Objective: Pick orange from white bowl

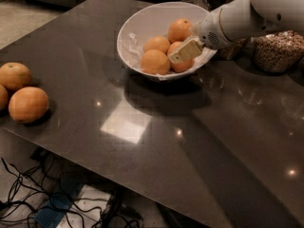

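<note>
A large white bowl (137, 27) with crinkled lining stands at the back middle of the dark table. It holds several oranges; the front one (155, 62) lies nearest the camera. My gripper (184, 51) reaches in from the right on a white arm (247, 15). It is over the bowl's right side, its beige finger (186, 51) lying across an orange (183, 64) there.
Oranges (28, 104) lie loose at the table's left edge. A glass jar of nuts (278, 51) stands right of the bowl, behind the arm. Cables lie on the floor below the front edge of the dark table (156, 146).
</note>
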### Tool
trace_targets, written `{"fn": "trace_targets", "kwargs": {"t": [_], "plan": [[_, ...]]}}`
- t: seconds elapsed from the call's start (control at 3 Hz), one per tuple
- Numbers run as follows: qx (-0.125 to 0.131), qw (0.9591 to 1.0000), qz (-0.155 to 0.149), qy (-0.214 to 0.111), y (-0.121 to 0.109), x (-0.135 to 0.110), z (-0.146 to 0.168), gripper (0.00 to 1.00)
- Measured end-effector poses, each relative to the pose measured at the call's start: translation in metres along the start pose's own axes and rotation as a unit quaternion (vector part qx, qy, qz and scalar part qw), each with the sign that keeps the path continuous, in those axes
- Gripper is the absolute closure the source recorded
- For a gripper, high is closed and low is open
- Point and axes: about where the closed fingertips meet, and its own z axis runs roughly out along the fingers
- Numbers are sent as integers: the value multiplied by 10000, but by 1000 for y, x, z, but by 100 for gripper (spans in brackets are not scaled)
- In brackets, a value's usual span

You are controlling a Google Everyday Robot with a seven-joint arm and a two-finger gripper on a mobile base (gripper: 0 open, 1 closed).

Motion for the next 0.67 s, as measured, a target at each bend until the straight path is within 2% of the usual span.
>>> {"fn": "trace_targets", "kwargs": {"t": [0.33,0.67], "plan": [[62,10000,-28,34,1,0,4,23],[126,9998,-33,136,-2,6,9,24]]}}
